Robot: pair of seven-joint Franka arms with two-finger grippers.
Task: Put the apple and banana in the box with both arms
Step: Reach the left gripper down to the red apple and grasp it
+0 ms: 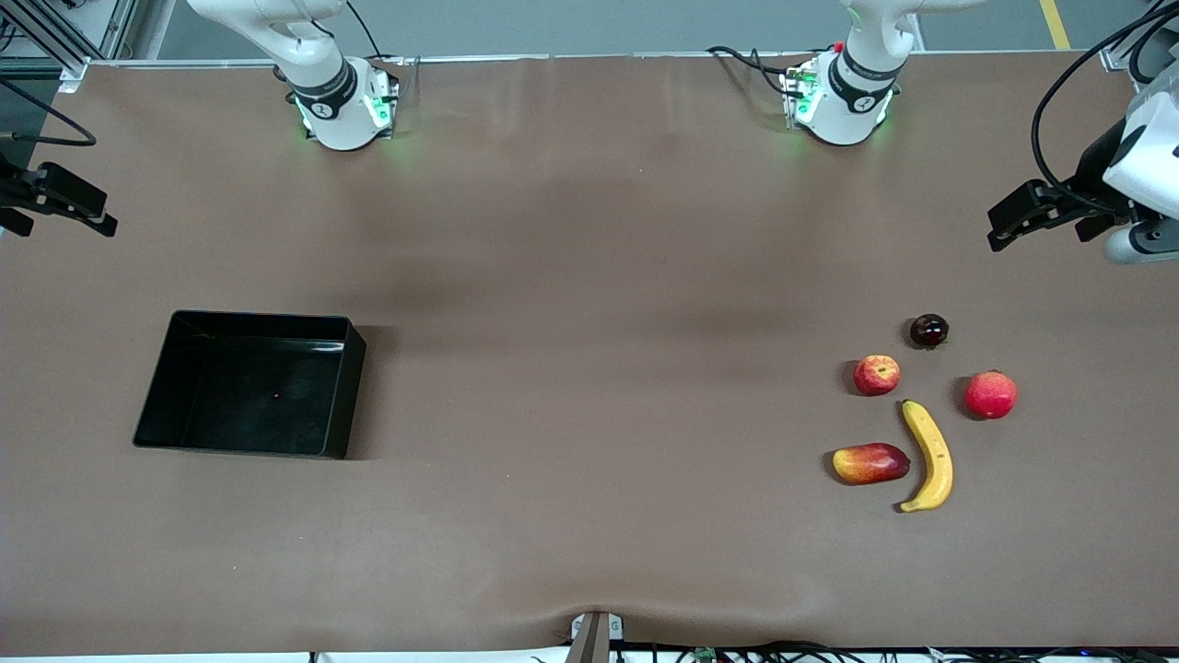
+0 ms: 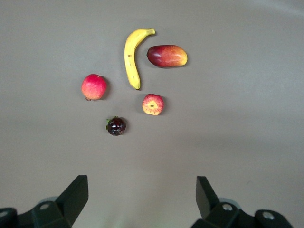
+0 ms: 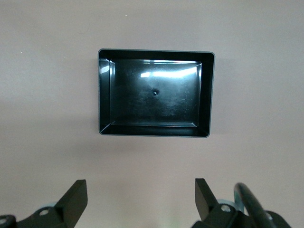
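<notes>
Both grippers gape (left gripper [image 2: 141, 197] short of the apple [image 2: 152, 104], right gripper [image 3: 141, 199] short of the box [image 3: 206, 95])

Left gripper [image 1: 999, 241] raised over the table's left-arm end, fingers [image 2: 76, 194] spread wide, right gripper [image 1: 101, 224] raised over the right-arm end, fingers [image 3: 76, 197] likewise apart

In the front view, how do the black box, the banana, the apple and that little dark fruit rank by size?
Largest to smallest:
1. box
2. banana
3. apple
4. dark fruit
</notes>
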